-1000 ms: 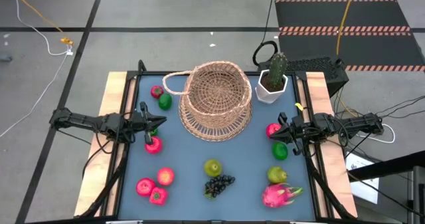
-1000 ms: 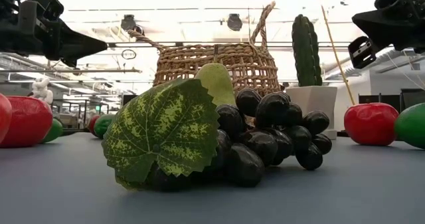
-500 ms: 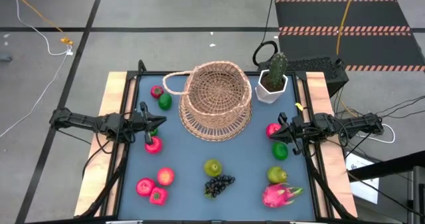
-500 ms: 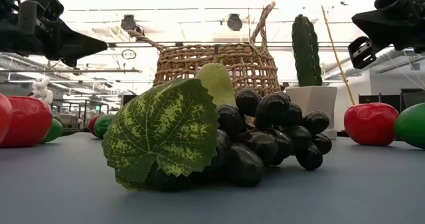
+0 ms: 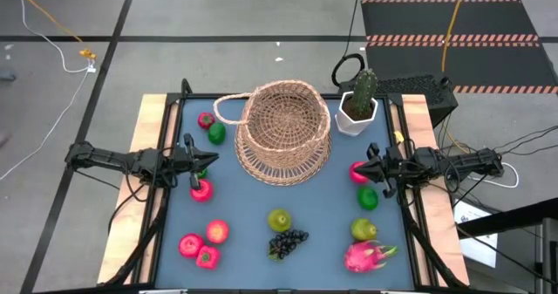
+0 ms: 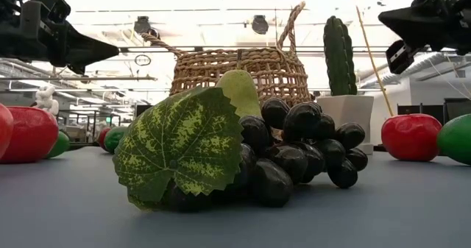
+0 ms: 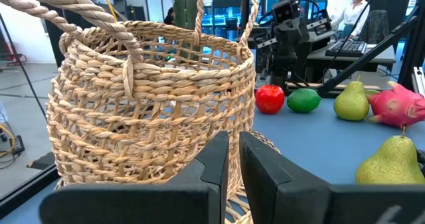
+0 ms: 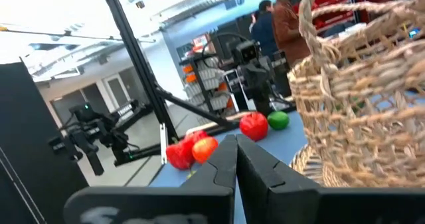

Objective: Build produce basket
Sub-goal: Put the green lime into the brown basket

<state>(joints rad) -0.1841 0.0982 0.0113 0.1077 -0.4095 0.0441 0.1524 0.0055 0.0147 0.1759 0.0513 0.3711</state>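
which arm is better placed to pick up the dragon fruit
Right, probably. The dragon fruit lies at the table's near right corner, on the same side as the right gripper. The left gripper hovers across the table.

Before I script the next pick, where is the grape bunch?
In the high view the grape bunch lies near the table's front edge, centre, touching the pear behind it, with the dragon fruit to its right.

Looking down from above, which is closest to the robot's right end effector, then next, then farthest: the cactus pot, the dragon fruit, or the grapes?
Measured from the right end effector, in the high view:
1. Cactus pot, near the table's far right corner, just beyond the end effector.
2. Dragon fruit, at the table's near right edge.
3. Grapes, near the middle of the table's near edge, farthest off.
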